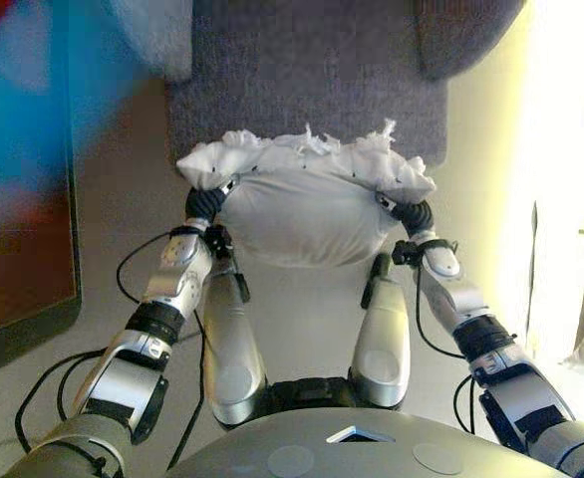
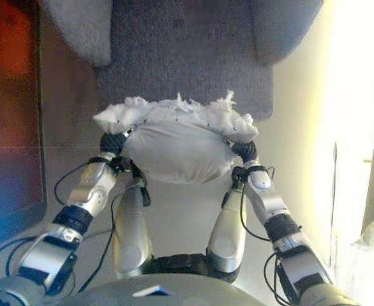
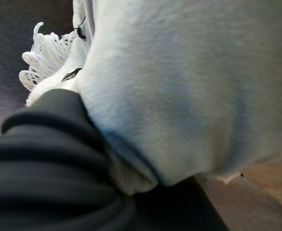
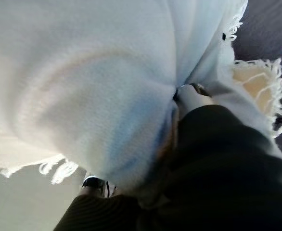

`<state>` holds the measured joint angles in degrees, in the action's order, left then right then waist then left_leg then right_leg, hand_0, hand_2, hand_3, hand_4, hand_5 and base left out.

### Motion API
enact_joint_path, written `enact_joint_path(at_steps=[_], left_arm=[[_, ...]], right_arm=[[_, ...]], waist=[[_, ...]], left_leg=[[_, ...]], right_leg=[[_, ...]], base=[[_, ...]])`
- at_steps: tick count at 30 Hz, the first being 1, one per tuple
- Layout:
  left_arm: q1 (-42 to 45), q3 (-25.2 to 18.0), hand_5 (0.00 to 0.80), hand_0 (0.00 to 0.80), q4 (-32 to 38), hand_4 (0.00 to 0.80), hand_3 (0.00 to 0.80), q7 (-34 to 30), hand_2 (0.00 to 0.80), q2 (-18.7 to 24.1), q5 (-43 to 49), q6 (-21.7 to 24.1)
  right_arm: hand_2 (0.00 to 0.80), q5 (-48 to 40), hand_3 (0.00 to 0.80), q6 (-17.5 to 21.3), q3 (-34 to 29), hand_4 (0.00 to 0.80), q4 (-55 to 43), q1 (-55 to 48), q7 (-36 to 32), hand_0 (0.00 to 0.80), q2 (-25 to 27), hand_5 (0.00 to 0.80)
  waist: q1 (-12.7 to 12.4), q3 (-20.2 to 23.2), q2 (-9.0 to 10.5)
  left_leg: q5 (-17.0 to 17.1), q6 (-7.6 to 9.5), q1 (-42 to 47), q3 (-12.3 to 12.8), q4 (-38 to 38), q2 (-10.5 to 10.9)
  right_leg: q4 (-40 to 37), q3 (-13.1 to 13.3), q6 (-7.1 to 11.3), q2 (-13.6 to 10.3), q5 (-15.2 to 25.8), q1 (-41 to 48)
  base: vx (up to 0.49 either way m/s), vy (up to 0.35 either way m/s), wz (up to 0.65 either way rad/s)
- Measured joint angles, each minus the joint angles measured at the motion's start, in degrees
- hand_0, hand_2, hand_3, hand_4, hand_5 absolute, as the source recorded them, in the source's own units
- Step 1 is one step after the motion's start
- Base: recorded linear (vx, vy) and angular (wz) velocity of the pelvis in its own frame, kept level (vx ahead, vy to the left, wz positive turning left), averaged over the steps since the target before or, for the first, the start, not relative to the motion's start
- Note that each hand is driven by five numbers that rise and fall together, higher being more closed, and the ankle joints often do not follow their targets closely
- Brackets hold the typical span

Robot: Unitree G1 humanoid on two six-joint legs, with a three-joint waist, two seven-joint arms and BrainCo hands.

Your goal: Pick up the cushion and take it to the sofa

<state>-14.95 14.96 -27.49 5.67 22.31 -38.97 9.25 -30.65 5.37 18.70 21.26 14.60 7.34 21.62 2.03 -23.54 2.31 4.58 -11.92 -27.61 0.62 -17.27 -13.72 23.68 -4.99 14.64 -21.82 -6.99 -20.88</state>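
Observation:
A white cushion [image 1: 302, 214] with a fringed top edge hangs in the air between my two hands, just in front of the grey sofa [image 1: 312, 80]. My left hand [image 1: 204, 204] grips its upper left corner, and the cloth bunches over the dark cover [image 3: 49, 144]. My right hand [image 1: 412, 214] holds the upper right corner. In the right wrist view the fabric gathers into a fold at that hand [image 4: 218, 144]. Most of the fingers on both hands are buried in the cloth and fringe. The cushion's lower half sags free above the floor.
A dark framed panel [image 1: 23, 249] stands along the left side. A pale grey armrest rises at the sofa's left, and a dark armrest [image 1: 461, 35] rises at its right. Bright light and a pale floor [image 1: 571, 199] fill the right side.

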Motion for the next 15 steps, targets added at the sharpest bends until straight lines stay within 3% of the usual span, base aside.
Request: enact_joint_path(at_steps=[2, 3, 10, 11, 14, 15], left_arm=[[3.80, -1.16, 0.800, 0.800, 1.61, 0.800, 0.800, -0.07, 0.800, -0.68, 0.04, -0.47], [5.95, -1.58, 0.800, 0.800, 1.85, 0.800, 0.800, -0.28, 0.800, -1.30, 0.28, -0.85], [14.89, -2.71, 0.800, 0.800, 6.80, 0.800, 0.800, -3.03, 0.800, -0.87, 4.53, -4.48], [15.13, -2.70, 0.800, 0.800, 7.81, 0.800, 0.800, -3.03, 0.800, -0.82, 4.53, -4.99], [14.05, -1.94, 0.800, 0.800, 9.00, 0.800, 0.800, -3.62, 0.800, -1.01, 4.51, -5.97], [13.83, -1.24, 0.800, 0.800, 8.99, 0.800, 0.800, -3.99, 0.800, -1.03, 4.51, -6.26]], right_arm=[[0.800, -3.91, 0.800, -1.57, -0.18, 0.800, -1.12, -2.05, -1.29, 0.800, -1.10, 0.800], [0.800, -4.63, 0.800, -2.14, -0.60, 0.800, -1.39, -3.86, -1.73, 0.800, -1.87, 0.800], [0.800, -7.80, 0.800, -3.54, -2.88, 0.800, -4.24, -17.27, -3.02, 0.800, -7.08, 0.800], [0.800, -7.80, 0.800, -3.53, -2.95, 0.800, -4.34, -17.63, -3.06, 0.800, -6.91, 0.800], [0.800, -7.79, 0.800, -3.36, -3.52, 0.800, -4.36, -18.01, -2.65, 0.800, -5.52, 0.800], [0.800, -7.79, 0.800, -3.25, -3.61, 0.800, -4.36, -18.31, -2.42, 0.800, -4.85, 0.800]], waist=[[-1.86, 0.78, 0.73], [-2.74, 2.57, 0.67], [-2.85, 15.31, 0.04], [-2.77, 16.24, -0.24], [-0.59, 17.83, -0.63], [0.16, 18.76, -0.84]], left_leg=[[-2.39, -1.47, 5.68, -3.80, 0.56, 0.88], [-3.80, -1.53, 7.78, -4.29, 0.47, 1.07], [-4.28, -0.16, 19.02, -2.48, 6.34, 1.50], [-3.70, 0.47, 19.24, -2.03, 6.81, 1.52], [-0.32, 4.43, 18.90, 5.33, 7.66, 1.48], [0.21, 4.71, 19.11, 5.80, 8.89, 1.43]], right_leg=[[-2.61, 1.40, -0.41, 1.08, -0.01, 5.01], [-4.43, 2.19, -0.14, 1.62, 0.22, 7.35], [-16.10, -0.79, -0.08, 1.82, 0.82, 24.99], [-16.84, -1.37, -0.03, 1.82, 0.88, 25.99], [-18.42, -6.77, -0.20, 1.33, 1.23, 30.87], [-18.28, -7.91, -0.20, 1.38, 1.23, 31.30]], base=[[0.434, 0.064, -0.40], [0.384, 0.060, -0.35], [0.243, -0.006, 0.24], [0.069, -0.044, 0.43], [0.078, -0.003, 0.88], [0.044, 0.033, 0.80]])
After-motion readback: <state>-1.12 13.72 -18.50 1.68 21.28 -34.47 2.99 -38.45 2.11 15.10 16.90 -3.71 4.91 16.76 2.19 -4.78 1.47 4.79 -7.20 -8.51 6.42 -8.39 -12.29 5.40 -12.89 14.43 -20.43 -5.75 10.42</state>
